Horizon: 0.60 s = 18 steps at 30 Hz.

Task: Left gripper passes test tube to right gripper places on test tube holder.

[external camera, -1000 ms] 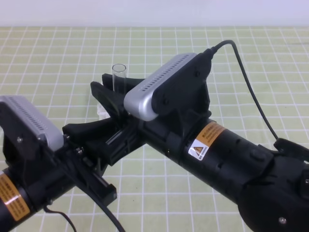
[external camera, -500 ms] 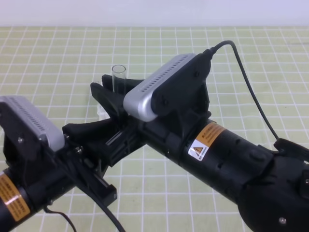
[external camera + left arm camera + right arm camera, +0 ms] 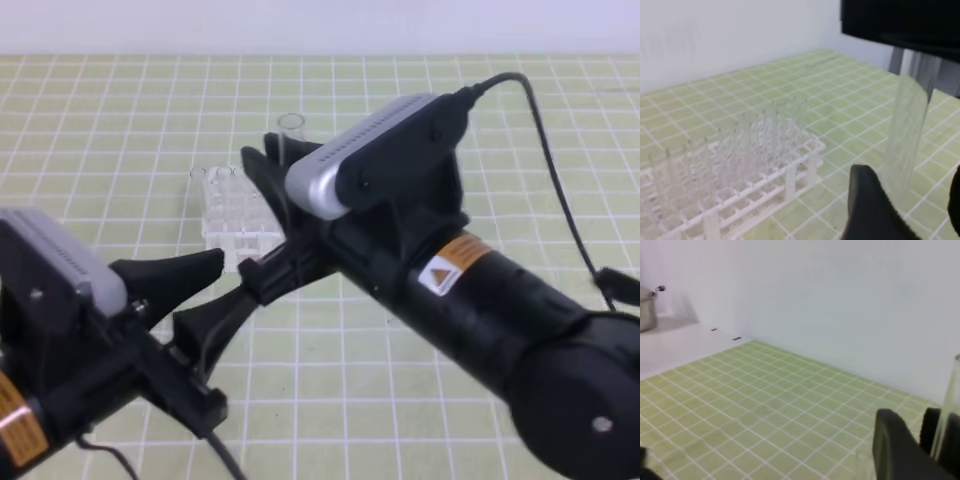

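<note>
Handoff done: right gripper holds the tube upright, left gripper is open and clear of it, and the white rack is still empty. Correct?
Not quite: the test tube holder is not empty. The left wrist view shows clear tubes already standing in it. The rest holds: the right gripper holds the test tube upright, and the left gripper is open.

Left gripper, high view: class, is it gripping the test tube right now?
No: the left gripper is open and empty, while the test tube stands upright in the right gripper.
</note>
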Available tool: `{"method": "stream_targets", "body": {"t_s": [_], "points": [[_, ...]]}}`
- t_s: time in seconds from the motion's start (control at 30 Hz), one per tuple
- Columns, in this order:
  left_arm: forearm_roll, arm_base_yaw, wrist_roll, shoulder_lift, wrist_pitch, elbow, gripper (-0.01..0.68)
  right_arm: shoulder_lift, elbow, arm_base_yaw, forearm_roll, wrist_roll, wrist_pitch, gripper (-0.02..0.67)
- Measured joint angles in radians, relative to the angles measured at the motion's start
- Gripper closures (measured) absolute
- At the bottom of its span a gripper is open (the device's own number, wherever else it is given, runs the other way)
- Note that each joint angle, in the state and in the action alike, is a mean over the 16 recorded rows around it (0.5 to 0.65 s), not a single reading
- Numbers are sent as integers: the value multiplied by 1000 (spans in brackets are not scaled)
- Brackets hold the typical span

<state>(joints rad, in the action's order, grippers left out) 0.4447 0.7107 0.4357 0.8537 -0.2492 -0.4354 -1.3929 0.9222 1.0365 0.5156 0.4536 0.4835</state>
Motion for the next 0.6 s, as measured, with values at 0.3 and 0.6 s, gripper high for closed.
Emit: {"method": "stream_targets", "body": {"t_s": [0.3, 0.6], "points": [[-11, 0, 4, -272, 299, 1, 668, 79, -2, 0, 227, 252, -63, 640], [-54, 0, 3, -640, 555, 55, 672, 131, -9, 0, 436, 479, -116, 640]]}}
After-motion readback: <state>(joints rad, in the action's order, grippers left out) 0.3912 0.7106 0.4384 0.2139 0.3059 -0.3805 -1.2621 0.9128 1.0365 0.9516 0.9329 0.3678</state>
